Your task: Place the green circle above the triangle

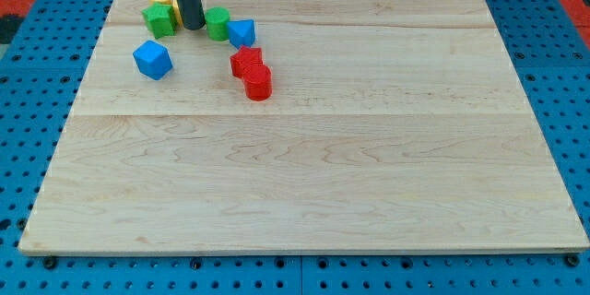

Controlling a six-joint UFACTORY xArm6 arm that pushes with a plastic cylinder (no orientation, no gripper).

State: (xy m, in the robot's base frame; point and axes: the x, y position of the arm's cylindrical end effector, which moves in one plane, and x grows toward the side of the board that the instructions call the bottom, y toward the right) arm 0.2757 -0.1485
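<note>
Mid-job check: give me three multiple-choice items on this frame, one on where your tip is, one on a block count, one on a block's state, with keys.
1. My tip sits
A. between the green star-like block and the green circle
B. at the view's bottom right
C. beside the red blocks

2. Blue blocks on the wooden board:
A. one
B. two
C. four

3. The green circle is
A. stacked on a red block
B. off the board
C. flat on the board, next to the blue triangle

Answers: 1 A, the rod ends between the two green blocks. 2 B, the blue cube and the blue triangle. 3 C, it lies just to the left of the triangle in the view.
</note>
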